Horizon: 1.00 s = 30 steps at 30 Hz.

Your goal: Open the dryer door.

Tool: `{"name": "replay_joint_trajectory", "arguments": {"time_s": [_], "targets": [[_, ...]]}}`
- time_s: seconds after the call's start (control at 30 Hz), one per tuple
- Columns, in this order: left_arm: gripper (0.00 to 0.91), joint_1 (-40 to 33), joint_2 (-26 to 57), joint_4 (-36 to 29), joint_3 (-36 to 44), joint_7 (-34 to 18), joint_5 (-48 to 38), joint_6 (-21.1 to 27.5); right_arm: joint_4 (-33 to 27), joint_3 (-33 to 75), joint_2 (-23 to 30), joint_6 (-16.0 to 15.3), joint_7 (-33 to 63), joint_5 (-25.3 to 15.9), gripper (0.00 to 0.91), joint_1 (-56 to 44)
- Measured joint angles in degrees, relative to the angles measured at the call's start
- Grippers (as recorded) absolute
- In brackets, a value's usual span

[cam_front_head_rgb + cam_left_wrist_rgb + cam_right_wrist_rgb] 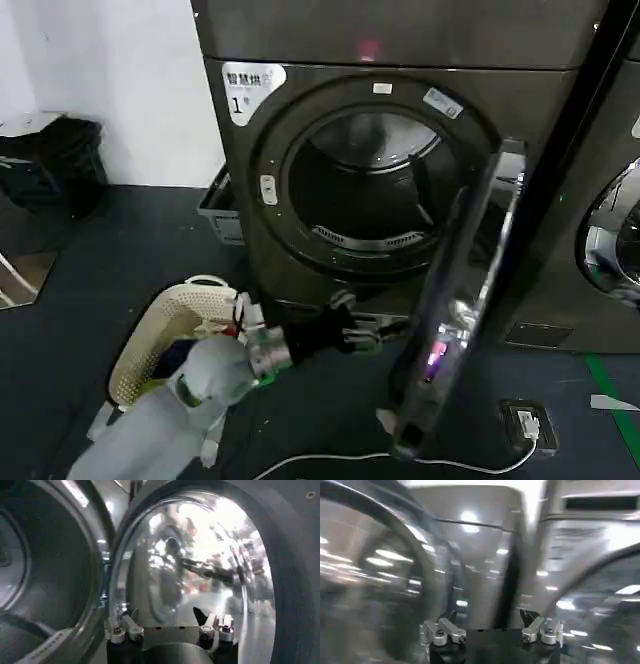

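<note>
Standing swung wide on its right-hand hinge, the dryer door [455, 300] shows almost edge-on in the head view, its chrome ring catching light and its lower edge hanging low over the dark floor [330, 430]. In the left wrist view its domed glass [200, 565] sits close ahead, ringed by the grey inner face. Behind it the round drum opening [365, 195] lies exposed. A white label [250, 90] on the machine's upper left corner carries Chinese characters and a "1"; smaller stickers on the door surround are too small to read. The left gripper [362, 332] reaches in below the opening, just beside the door's inner edge, its fingers [120, 629] spread apart and grasping nothing. The right gripper [492, 630] is likewise released, fingers apart, facing blurred machine fronts. A pale laundry basket [165, 335] rests on the floor left of the arm, a white cable [330, 460] trails beneath the door, and a neighbouring machine's chrome-ringed door [610, 240] shows at the right edge.
</note>
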Motion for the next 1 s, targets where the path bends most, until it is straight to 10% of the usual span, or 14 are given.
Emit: {"name": "replay_joint_trajectory", "arguments": {"time_s": [0.43, 1.0], "targets": [[0.907, -4.95, -2.42, 0.73, 8.24, -1.55, -1.57, -1.48, 5.72, 11.29, 1.35, -5.27, 23.26, -4.64, 0.907, -4.14], [0.907, -13.41, -9.48, 8.27, 19.03, -2.34, 0.26, -2.47, 4.43, 28.09, 0.41, -6.58, 29.6, -7.14, 0.907, -12.45]]}}
